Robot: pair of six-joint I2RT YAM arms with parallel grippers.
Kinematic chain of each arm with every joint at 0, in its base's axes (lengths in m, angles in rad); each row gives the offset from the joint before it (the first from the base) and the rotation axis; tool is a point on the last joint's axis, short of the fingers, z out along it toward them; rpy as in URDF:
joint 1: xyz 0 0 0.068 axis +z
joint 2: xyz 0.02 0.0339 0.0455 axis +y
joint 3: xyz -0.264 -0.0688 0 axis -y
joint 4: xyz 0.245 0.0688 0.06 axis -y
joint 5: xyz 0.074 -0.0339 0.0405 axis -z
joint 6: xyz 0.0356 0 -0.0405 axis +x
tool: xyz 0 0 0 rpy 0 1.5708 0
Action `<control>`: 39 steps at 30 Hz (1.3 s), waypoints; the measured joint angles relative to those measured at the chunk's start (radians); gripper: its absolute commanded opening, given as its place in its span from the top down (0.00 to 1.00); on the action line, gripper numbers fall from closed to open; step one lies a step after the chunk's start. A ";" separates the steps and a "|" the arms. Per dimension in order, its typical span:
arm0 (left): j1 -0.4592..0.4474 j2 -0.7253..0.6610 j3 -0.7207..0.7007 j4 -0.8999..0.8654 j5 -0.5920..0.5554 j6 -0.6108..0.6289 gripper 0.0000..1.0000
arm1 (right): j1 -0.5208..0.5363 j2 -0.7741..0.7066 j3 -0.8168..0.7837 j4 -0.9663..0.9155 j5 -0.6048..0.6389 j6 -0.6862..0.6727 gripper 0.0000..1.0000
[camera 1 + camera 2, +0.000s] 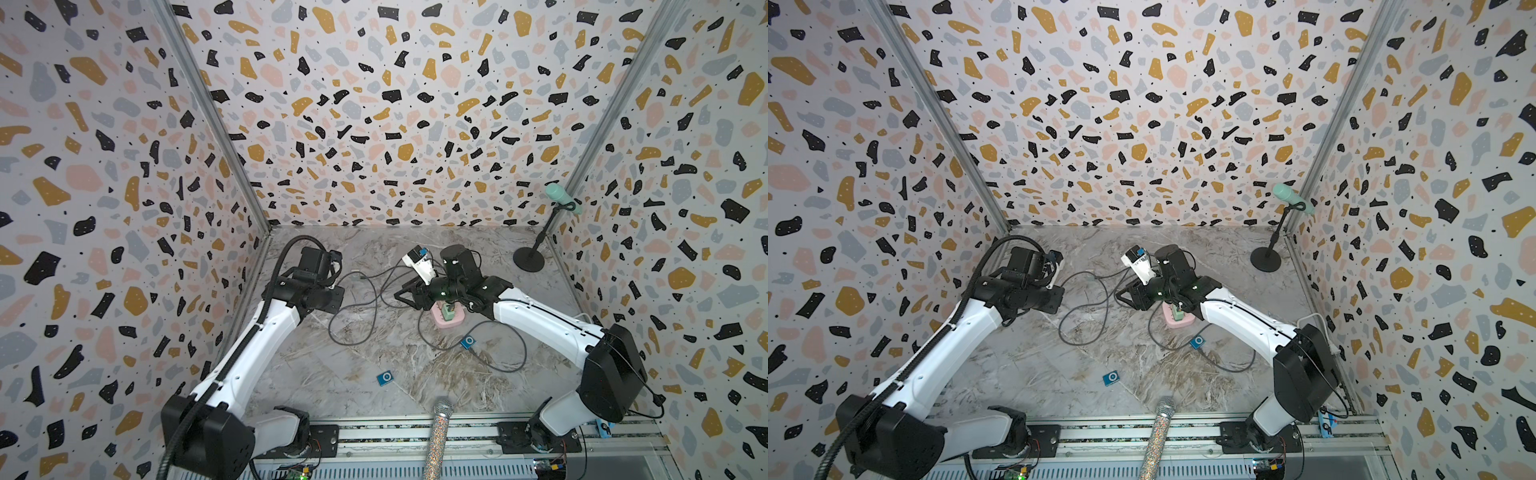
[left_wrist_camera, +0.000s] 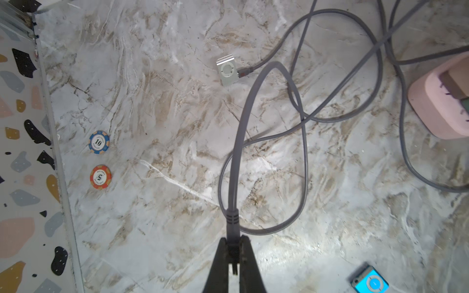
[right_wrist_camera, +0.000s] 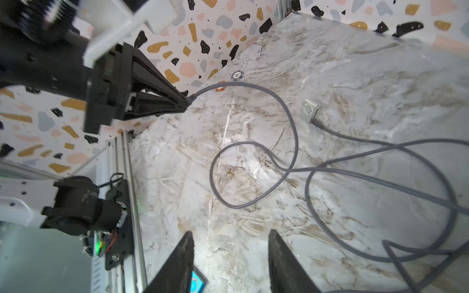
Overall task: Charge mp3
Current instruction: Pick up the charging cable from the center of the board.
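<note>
Surface: marble print, closed in by terrazzo walls on three sides, with a metal rail along the front edge.

Open room: widest in the front-left part, beside the loose blue mp3, which lies flat with nothing plugged in. Mid-surface is crossed by loops of grey cable.

Left claw: pinched narrow on a plug end of the grey cable, held above the surface.

Right claw: fingers moderately apart, nothing between them, held above the surface.

The silver mp3 lies flat with a cable plugged into its side. A second blue mp3, also cabled, sits near the pink power block.

A mint microphone stand takes the far right corner.

Two poker chips sit close to the left wall. The blue chip reads "10"; the red chip reads "5".
</note>
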 measured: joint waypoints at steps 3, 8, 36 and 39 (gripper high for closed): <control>-0.058 -0.050 0.010 -0.042 0.010 -0.002 0.99 | 0.009 0.000 0.023 -0.014 0.026 -0.122 0.52; -0.130 -0.105 0.011 -0.085 0.070 -0.001 0.99 | 0.023 0.000 0.027 -0.036 0.062 -0.332 0.49; -0.185 -0.141 0.014 -0.130 0.237 0.067 1.00 | 0.087 0.231 0.293 -0.262 -0.197 -0.850 0.53; -0.185 -0.141 0.014 -0.130 0.238 0.075 1.00 | 0.087 0.231 0.261 -0.222 -0.202 -0.851 0.54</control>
